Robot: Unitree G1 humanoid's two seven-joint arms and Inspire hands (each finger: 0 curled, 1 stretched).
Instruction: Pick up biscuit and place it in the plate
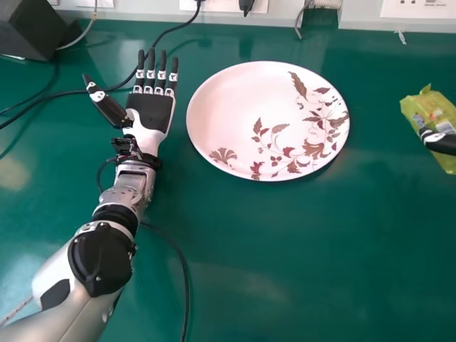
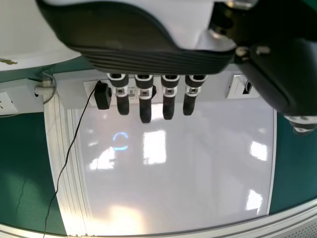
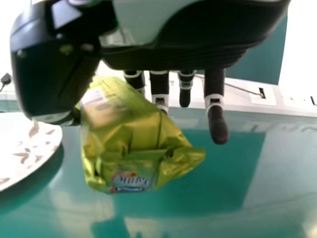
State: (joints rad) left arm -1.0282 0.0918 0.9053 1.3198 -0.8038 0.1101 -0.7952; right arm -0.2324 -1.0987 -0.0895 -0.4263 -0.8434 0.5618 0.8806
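At the right edge of the head view, the right hand has a dark finger or thumb across the yellow-green biscuit packet. In the right wrist view the biscuit packet is pinched between the thumb and fingers of the right hand, above the green table. The white plate with a brown leaf pattern lies left of the packet, apart from it. Just left of the plate, the left hand is palm up with straight, spread fingers; the left wrist view shows the same hand, holding nothing.
Black cables run across the green table behind and beside the left arm. A dark box stands at the back left. Wall sockets line the table's far edge.
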